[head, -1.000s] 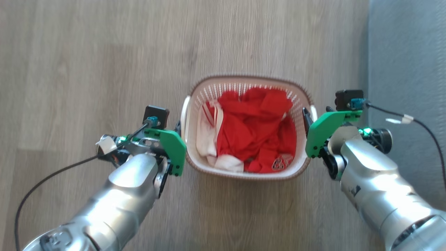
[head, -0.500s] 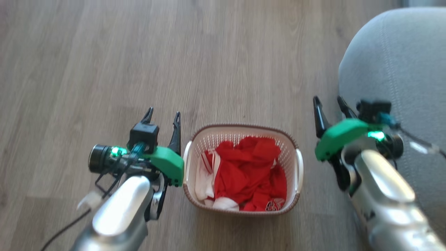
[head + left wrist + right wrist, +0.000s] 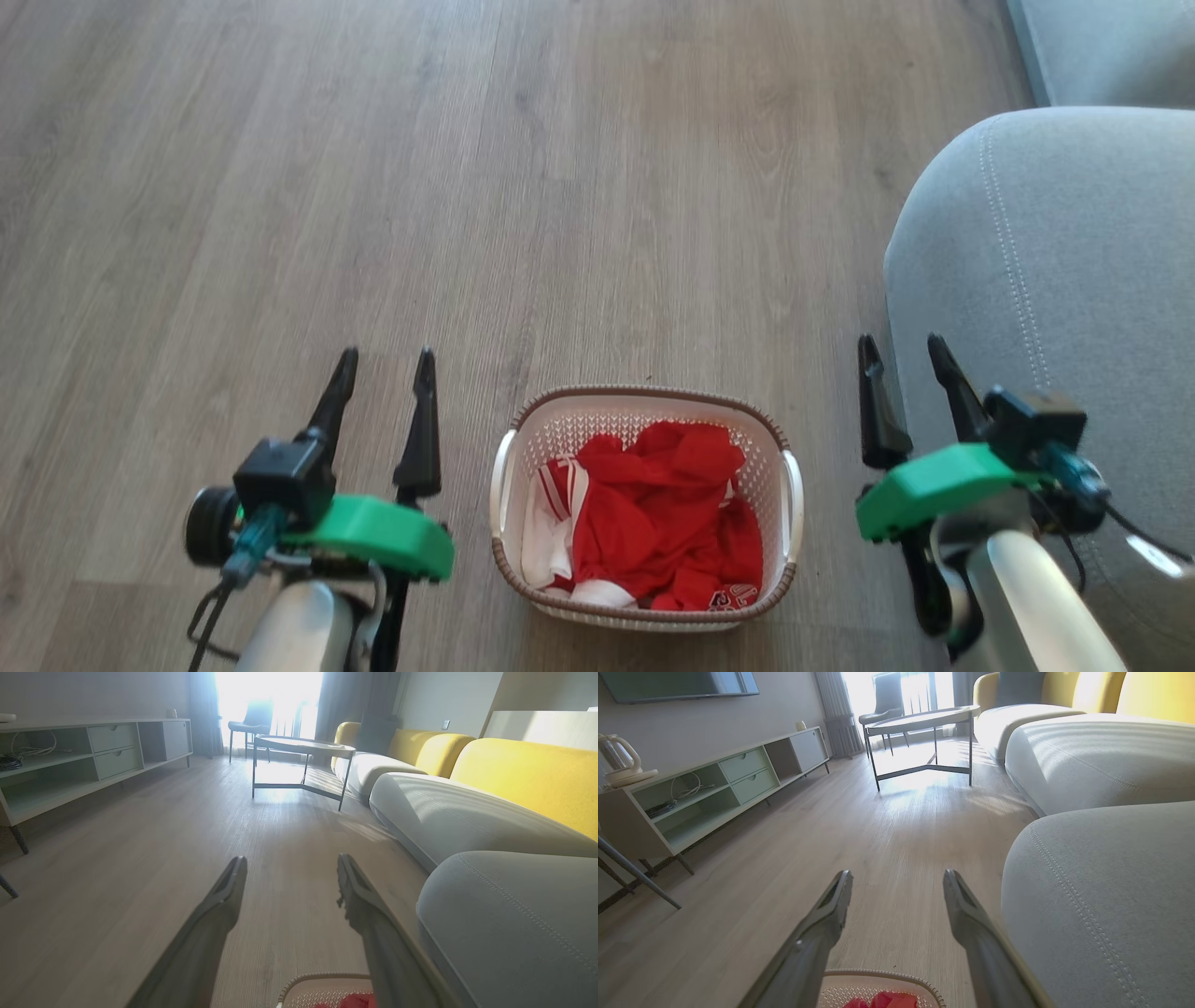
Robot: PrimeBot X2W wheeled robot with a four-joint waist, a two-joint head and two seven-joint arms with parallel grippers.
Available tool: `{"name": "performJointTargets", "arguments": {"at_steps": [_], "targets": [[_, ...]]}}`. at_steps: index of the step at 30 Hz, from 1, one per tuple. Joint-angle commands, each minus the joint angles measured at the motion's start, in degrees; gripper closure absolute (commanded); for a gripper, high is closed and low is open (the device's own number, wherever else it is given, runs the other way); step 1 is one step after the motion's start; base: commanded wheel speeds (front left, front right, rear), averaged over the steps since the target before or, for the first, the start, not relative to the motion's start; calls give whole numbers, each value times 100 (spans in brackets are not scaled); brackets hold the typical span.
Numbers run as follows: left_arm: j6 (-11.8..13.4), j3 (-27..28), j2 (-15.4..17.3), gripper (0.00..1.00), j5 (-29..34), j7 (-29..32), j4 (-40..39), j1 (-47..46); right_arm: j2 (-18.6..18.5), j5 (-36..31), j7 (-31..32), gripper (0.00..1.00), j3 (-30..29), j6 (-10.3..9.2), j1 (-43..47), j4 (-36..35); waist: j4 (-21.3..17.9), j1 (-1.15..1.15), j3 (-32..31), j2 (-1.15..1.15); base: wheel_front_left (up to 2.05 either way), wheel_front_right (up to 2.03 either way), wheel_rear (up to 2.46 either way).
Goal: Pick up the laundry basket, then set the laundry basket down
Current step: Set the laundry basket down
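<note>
The laundry basket [image 3: 607,425] stands on the wooden floor low in the head view, white and perforated with a brown rim, holding red and white clothes [image 3: 653,513]. My left gripper [image 3: 386,357] hovers to its left, open, fingers pointing forward, apart from the left handle [image 3: 502,467]. To the basket's right my right gripper [image 3: 902,343] is open too, clear of the right handle [image 3: 794,485]. In the left wrist view the open left gripper [image 3: 290,861] holds nothing, with the basket's rim [image 3: 322,976] at the bottom edge. The right gripper [image 3: 897,876] is likewise empty above the basket's rim [image 3: 887,974].
A grey sofa cushion [image 3: 1055,280] bulges close beside my right gripper. Further ahead stand a round coffee table [image 3: 303,746], a low TV cabinet [image 3: 93,751] along the left wall, and yellow sofa backs [image 3: 523,774]. Open wooden floor [image 3: 560,187] stretches ahead of the basket.
Both grippers have come away from the basket's side handles and turned to point forward, open. The head camera has shifted, so the basket now sits lower and smaller in view.
</note>
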Motion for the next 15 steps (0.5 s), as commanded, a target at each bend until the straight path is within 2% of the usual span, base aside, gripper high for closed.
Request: {"name": "performJointTargets", "arguments": {"at_steps": [1, 3, 5, 15], "targets": [[-190, 338, -8, 0, 93, -52, -230, -52, 61, 15, -76, 0, 58, 39, 101, -378, 0, 1, -57, 0, 0, 0, 0], [-433, 520, -61, 0, 175, -52, -186, 181, 62, 113, -76, 0, -86, 39, 429, -703, -2, 1, -130, 0, 0, 0, 0], [-545, 588, -73, 0, 195, -52, -178, 294, 63, 33, -76, 0, -94, 39, 634, -862, -4, 1, -169, 0, 0, 0, 0], [-626, 406, -80, 0, 103, -52, -264, 619, 64, -10, -76, 0, -224, 39, 1201, -1110, -85, 1, -241, 0, 0, 0, 0]]}}
